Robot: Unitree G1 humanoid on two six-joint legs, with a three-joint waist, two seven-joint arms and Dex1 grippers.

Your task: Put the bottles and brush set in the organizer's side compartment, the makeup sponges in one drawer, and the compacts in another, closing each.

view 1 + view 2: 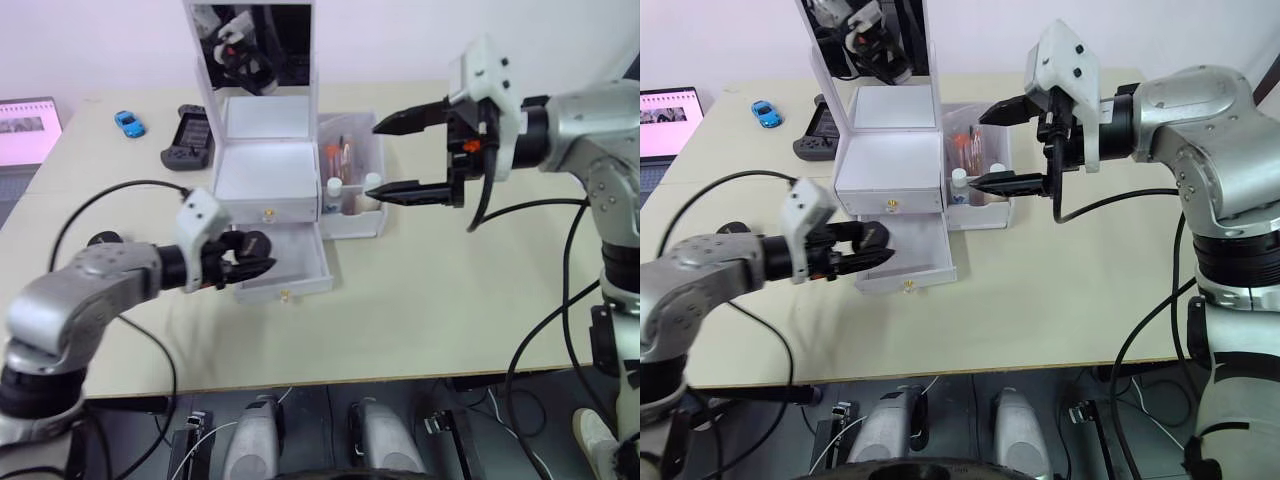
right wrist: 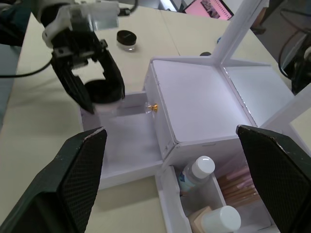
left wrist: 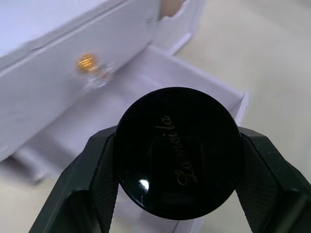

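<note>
L gripper (image 1: 250,258) pinching compact (image 3: 179,153) over open lower drawer (image 1: 300,262); R gripper (image 1: 405,158) spread. Could miss drawer if dropped early.

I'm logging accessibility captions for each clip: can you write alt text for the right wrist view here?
The left gripper holds a round black compact over the organizer's pulled-out lower drawer, while the right gripper's open fingers frame the scene. Two white-capped bottles and the brush set sit in the side compartment; a second compact lies on the table.
</note>
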